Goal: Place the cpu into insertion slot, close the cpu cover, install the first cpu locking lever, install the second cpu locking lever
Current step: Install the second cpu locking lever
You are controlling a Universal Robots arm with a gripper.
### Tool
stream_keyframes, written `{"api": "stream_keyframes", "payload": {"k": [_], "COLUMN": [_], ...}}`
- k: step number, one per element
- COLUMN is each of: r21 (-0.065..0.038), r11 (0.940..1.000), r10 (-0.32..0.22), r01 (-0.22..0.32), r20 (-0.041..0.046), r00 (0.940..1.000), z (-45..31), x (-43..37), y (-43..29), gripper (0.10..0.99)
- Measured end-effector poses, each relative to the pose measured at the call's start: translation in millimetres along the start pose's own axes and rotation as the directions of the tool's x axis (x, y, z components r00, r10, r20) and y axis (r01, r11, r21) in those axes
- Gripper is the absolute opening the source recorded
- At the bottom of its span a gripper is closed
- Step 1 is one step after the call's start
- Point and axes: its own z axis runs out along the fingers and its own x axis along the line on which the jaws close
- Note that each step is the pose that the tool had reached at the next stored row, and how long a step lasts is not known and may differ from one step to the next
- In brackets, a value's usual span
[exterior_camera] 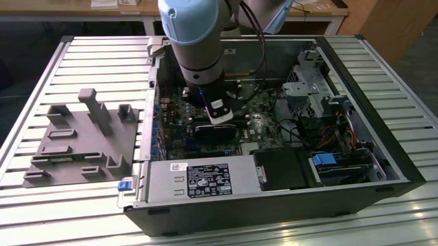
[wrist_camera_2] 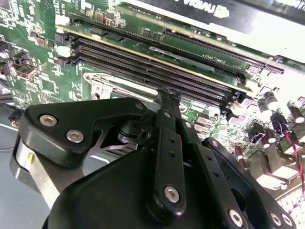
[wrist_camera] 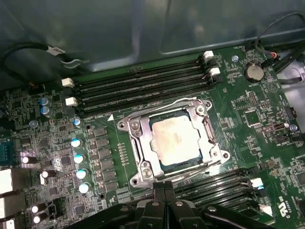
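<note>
In the first wrist view the silver-grey cpu (wrist_camera: pixel 174 138) lies flat in the insertion slot (wrist_camera: pixel 165 163), whose dark edge shows around the chip. The silvery cpu cover (wrist_camera: pixel 139 143) is down over the chip's edges. One thin wire locking lever (wrist_camera: pixel 178 101) runs along the cover's far side. A second lever (wrist_camera: pixel 200 168) runs along the side nearest my gripper; I cannot tell whether either is latched. My gripper (wrist_camera: pixel 162 190) is shut with nothing visible between its fingers, its tips just short of the socket's near edge. The second wrist view shows the gripper (wrist_camera_2: pixel 167 93) from behind. The arm (exterior_camera: pixel 220 115) reaches down into the case.
Long black memory slots (wrist_camera: pixel 138 83) flank the socket on both sides. Capacitors (wrist_camera: pixel 78 157) stand beside it, and a coin battery (wrist_camera: pixel 253 71) lies further off. The open computer case (exterior_camera: pixel 383 128) holds a power supply (exterior_camera: pixel 205 177) and cables. A grey fixture (exterior_camera: pixel 82 138) sits at the exterior view's left.
</note>
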Motion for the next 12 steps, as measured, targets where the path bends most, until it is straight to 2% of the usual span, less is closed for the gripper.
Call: {"api": "stream_keyframes", "payload": {"k": [2,7,12], "r21": [-0.011,-0.03,-0.045], "r11": [0.9999,0.9995,0.9988], "r10": [0.001,0.002,-0.021], "r01": [-0.001,-0.002,0.021], "r20": [-0.0015,-0.0045,-0.014], "r00": [1.0,1.0,0.9997], "z": [0.7,1.3,2.3], "x": [1.1,2.2,2.9], "y": [-2.0,-7.3,-9.0], "gripper": [0.102,0.102,0.102]}}
